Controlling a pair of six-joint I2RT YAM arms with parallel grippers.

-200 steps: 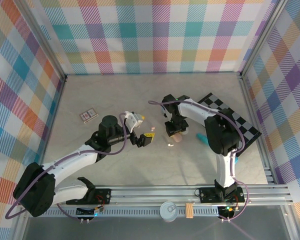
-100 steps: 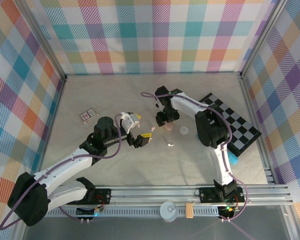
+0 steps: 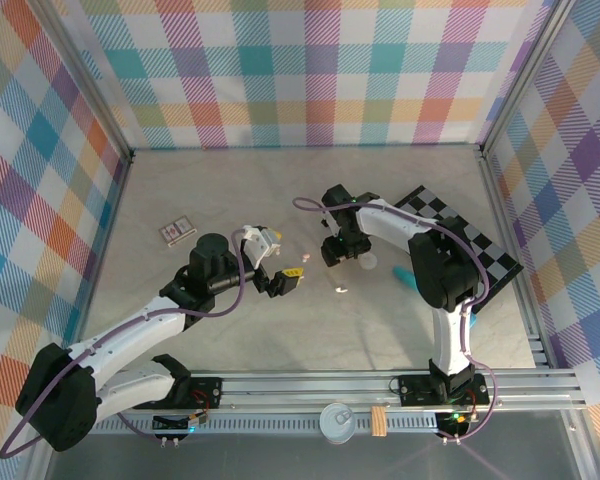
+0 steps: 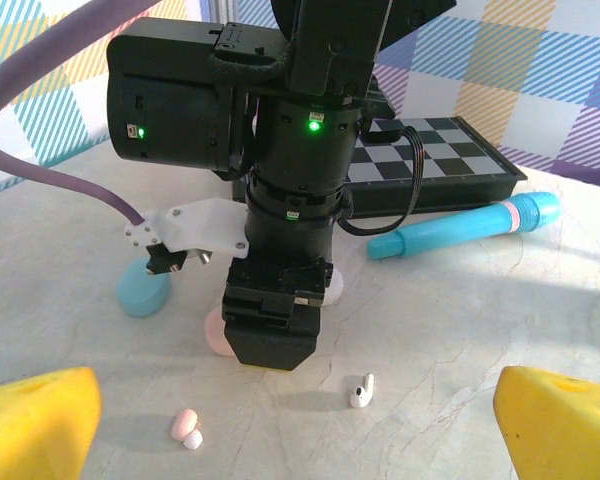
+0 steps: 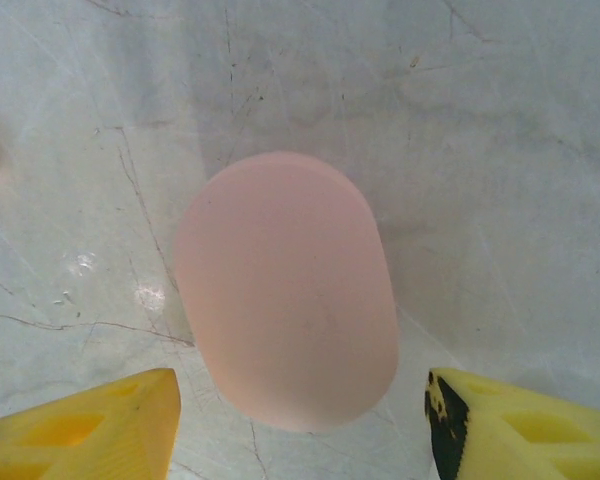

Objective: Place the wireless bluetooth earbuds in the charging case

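Observation:
A pink charging case [image 5: 285, 300] lies flat on the marble table, lid closed, between the yellow fingers [image 5: 80, 425] of my right gripper [image 5: 300, 430]. That gripper is open and hangs straight over the case, with a gap on each side. In the left wrist view the pink case [image 4: 218, 332] peeks out from under the right gripper [image 4: 275, 340]. A white earbud [image 4: 362, 392] and a pink earbud [image 4: 187, 427] lie on the table in front of my open, empty left gripper [image 4: 300, 445]. From above, the left gripper [image 3: 283, 276] is left of the white earbud [image 3: 340, 290].
A teal case [image 4: 143, 290] and a white case [image 4: 332, 288] sit beside the pink one. A long teal tube [image 4: 470, 228] lies in front of the chessboard [image 4: 430, 160] to the right. A small card [image 3: 177, 232] lies at the far left.
My right gripper swung left and away, then came back over the pink case, and its jaws have widened. The left arm shifted slightly left and stays open.

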